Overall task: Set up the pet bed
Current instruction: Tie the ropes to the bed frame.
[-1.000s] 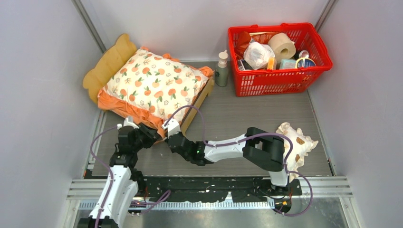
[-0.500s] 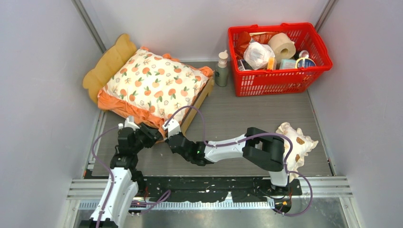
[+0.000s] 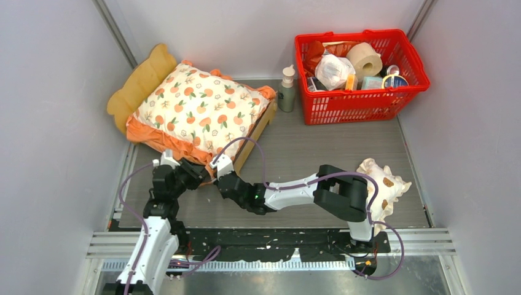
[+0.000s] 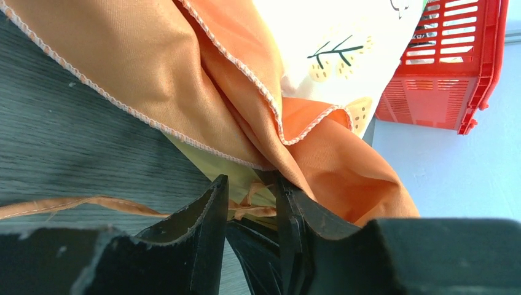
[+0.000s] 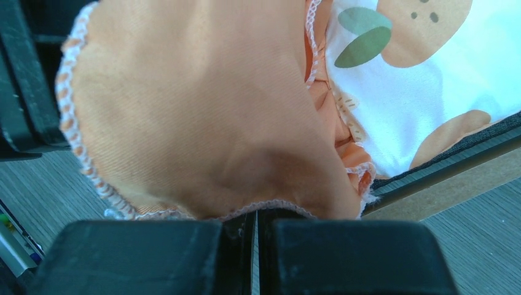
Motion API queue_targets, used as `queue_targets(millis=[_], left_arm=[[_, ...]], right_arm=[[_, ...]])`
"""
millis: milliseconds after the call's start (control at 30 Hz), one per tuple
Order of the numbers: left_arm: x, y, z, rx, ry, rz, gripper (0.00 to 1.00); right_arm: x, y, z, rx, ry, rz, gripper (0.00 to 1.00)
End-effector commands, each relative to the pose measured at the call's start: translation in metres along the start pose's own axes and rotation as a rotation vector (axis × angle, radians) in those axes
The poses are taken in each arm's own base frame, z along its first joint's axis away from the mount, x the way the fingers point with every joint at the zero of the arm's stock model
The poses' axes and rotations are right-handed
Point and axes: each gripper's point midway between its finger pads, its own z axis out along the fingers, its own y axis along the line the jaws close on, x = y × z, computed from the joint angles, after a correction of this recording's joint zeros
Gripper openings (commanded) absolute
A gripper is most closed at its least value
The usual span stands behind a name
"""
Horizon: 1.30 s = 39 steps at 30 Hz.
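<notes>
- Grey wood-grain desk [image 3: 319,147], white walls; red basket [image 3: 359,67] at back right.
- Pet bed [image 3: 261,123] sits back left under the orange-print cushion [image 3: 196,107], apparently for straightening.
- Left gripper [image 3: 195,174], jaws partly apart, is open around a thin orange tie.
- Right gripper [image 3: 221,165], fully closed, clamps the thin orange tie below the ruffle; bed frame just beyond.

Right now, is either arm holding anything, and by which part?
Only the right arm holds something, a thin orange tie below the cushion's ruffle, in its gripper jaws; the left gripper's jaws are partly apart and hold nothing.
</notes>
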Motion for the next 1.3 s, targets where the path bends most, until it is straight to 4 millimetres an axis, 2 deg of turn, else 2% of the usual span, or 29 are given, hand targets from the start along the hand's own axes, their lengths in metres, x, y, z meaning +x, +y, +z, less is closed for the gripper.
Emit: queue_targets(millis=[0, 300, 500, 767, 1000, 1267], left_arm=[[-0.008, -0.009, 0.003, 0.054, -0.035, -0.007, 0.37], [-0.009, -0.009, 0.007, 0.081, -0.055, -0.008, 0.37], [-0.006, -0.005, 0.010, 0.102, -0.059, -0.036, 0.33], [-0.007, -0.004, 0.011, 0.088, -0.061, -0.044, 0.00], [-0.009, 0.001, 0.009, 0.052, -0.070, -0.063, 0.00], [-0.009, 0.007, 0.007, -0.008, -0.067, -0.069, 0.00]], right_arm=[[-0.019, 0.005, 0.000, -0.017, -0.060, 0.042, 0.05], [-0.021, 0.007, 0.000, -0.032, -0.068, 0.052, 0.05], [-0.021, 0.007, 0.000, -0.034, -0.074, 0.056, 0.05], [-0.022, 0.006, 0.000, -0.026, -0.076, 0.066, 0.05], [-0.021, 0.000, -0.003, -0.007, -0.083, 0.071, 0.06], [-0.022, -0.004, -0.010, -0.009, -0.101, 0.073, 0.25]])
